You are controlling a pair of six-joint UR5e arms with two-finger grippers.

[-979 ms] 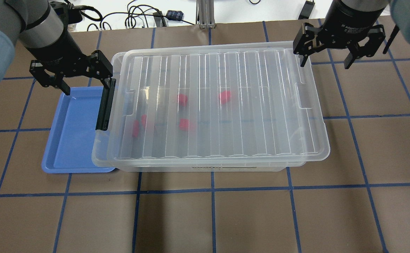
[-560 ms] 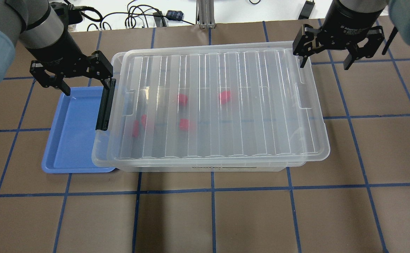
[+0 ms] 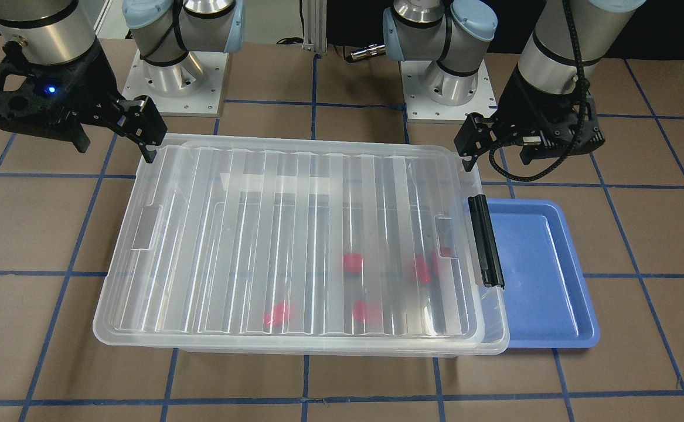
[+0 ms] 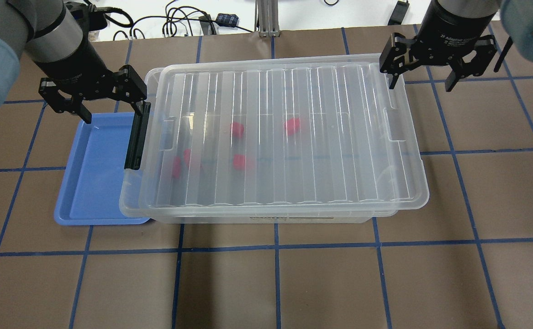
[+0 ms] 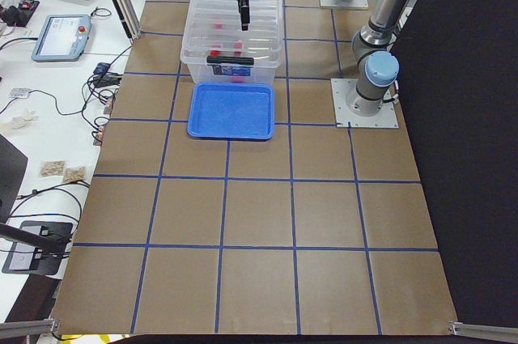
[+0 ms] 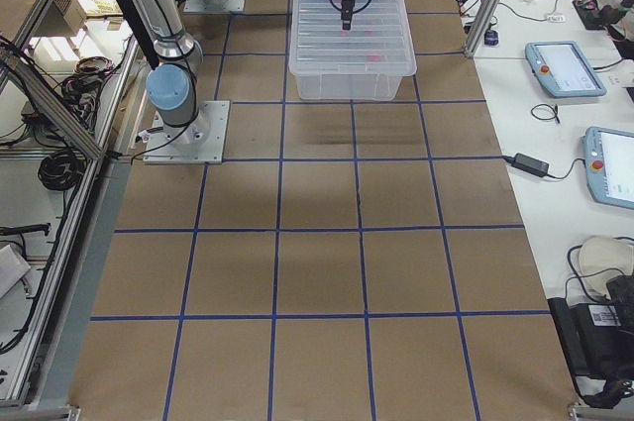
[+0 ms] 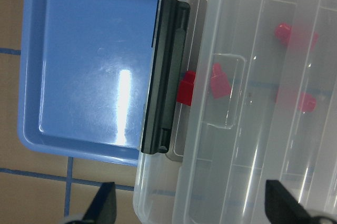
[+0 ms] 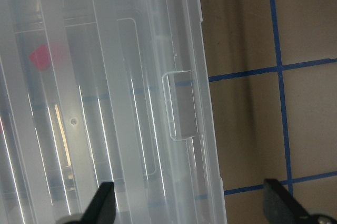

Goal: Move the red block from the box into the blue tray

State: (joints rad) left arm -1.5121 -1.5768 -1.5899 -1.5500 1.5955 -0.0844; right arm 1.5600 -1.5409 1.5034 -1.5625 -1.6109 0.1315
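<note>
The brown table (image 4: 293,283), gridded with blue tape, carries the box (image 4: 412,183) in the middle. The tray (image 4: 92,173) lies against the box's left end, partly tucked under its rim. The lid (image 4: 339,137) is still on. Through it I see five red blocks, one of them (image 4: 292,126) nearest the centre, so none has reached the tray.

My left gripper (image 4: 112,114) hangs spread wide over the far corner of the tray, one finger just beside the far end of the black latch (image 4: 136,137). It does not touch. My right gripper (image 4: 420,84), also spread and holding nothing, hovers at the box's far right corner.

I judge this the opening step: no block can be picked until the lid is off. Next, my left gripper probably has to release the latch. Then the lid must be lifted evenly from both ends and set clear of the tray.
</note>
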